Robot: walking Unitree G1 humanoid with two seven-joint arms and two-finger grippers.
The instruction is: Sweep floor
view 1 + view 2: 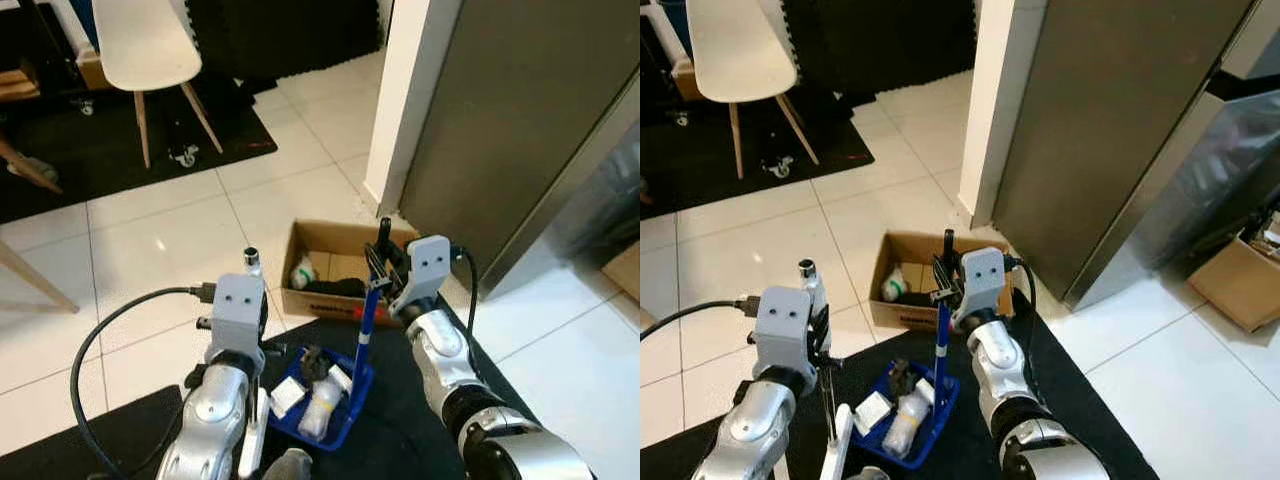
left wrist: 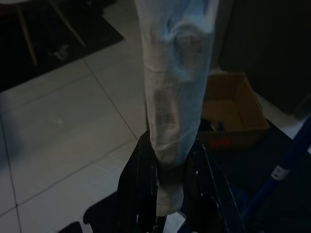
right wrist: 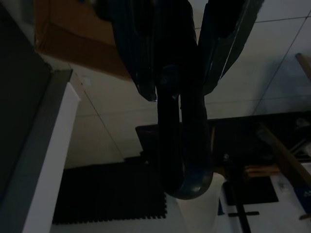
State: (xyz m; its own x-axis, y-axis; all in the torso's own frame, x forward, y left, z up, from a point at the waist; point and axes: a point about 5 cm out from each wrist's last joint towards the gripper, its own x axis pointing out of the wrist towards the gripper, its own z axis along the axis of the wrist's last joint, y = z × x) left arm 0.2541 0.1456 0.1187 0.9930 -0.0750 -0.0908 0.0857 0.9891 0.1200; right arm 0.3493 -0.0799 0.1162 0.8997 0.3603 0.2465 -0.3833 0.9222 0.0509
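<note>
With both tools in hand, the risk is spillage. Right pincer (image 1: pixel 385 262) clamped on dustpan handle (image 1: pixel 368 320); dustpan (image 1: pixel 325 400), loaded, just before cardboard box (image 1: pixel 335 268). Left pincer (image 2: pixel 167 160) closed around white broom handle (image 2: pixel 177 87). Tilting early would likely scatter litter short of the box.

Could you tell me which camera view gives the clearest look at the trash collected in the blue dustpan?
The left eye view shows it best: the blue dustpan lies open to the camera, with the trash, white wrappers and a dark scrap, in its tray. The right eye view shows the same contents, at about the same size. The left wrist view catches just a blue edge; the right wrist view shows the handle the right gripper holds.
</note>
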